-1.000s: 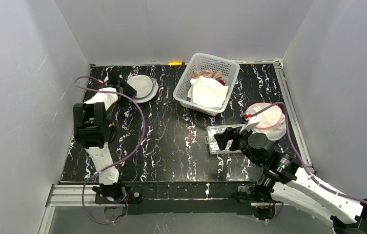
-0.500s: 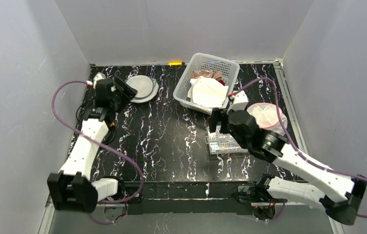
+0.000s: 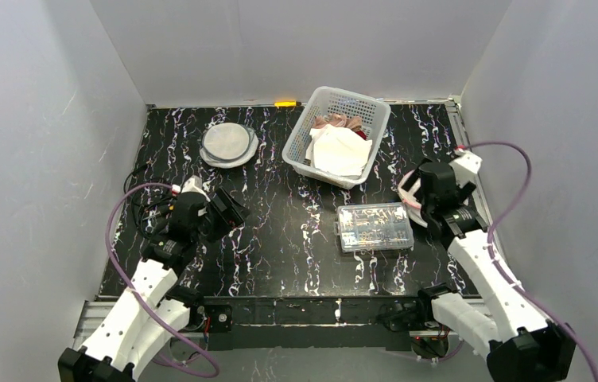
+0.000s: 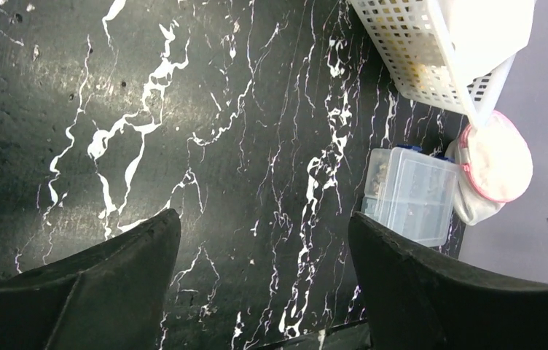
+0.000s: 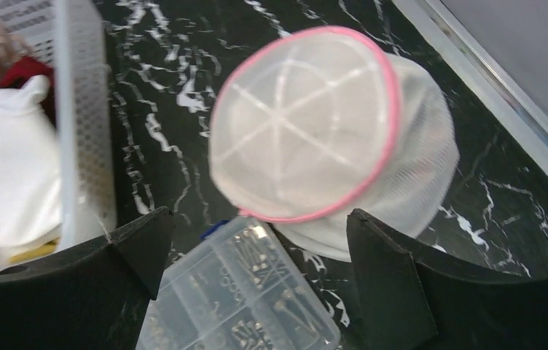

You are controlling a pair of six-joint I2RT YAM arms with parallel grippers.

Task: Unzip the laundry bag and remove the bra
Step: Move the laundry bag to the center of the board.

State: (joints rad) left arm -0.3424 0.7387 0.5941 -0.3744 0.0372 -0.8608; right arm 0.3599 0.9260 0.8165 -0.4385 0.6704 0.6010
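The laundry bag (image 5: 307,124) is a round white mesh pouch with a pink rim, lying at the table's right side. It looks closed, and no bra shows. In the top view the right arm covers most of it, leaving only its left edge (image 3: 405,189) in sight. It also shows in the left wrist view (image 4: 497,157). My right gripper (image 5: 258,219) is open and empty, hovering well above the bag. My left gripper (image 4: 264,217) is open and empty above bare table at the near left (image 3: 232,208), far from the bag.
A clear plastic box of screws (image 3: 374,226) lies just left of the bag (image 5: 242,299). A white basket (image 3: 304,131) with white and pink cloth stands at the back centre. A round grey disc (image 3: 228,143) lies at the back left. The metal table edge (image 5: 490,80) runs right of the bag.
The left arm drew back from the grey disc to the near left. The right arm swung from above the clear box rightward, over the laundry bag.
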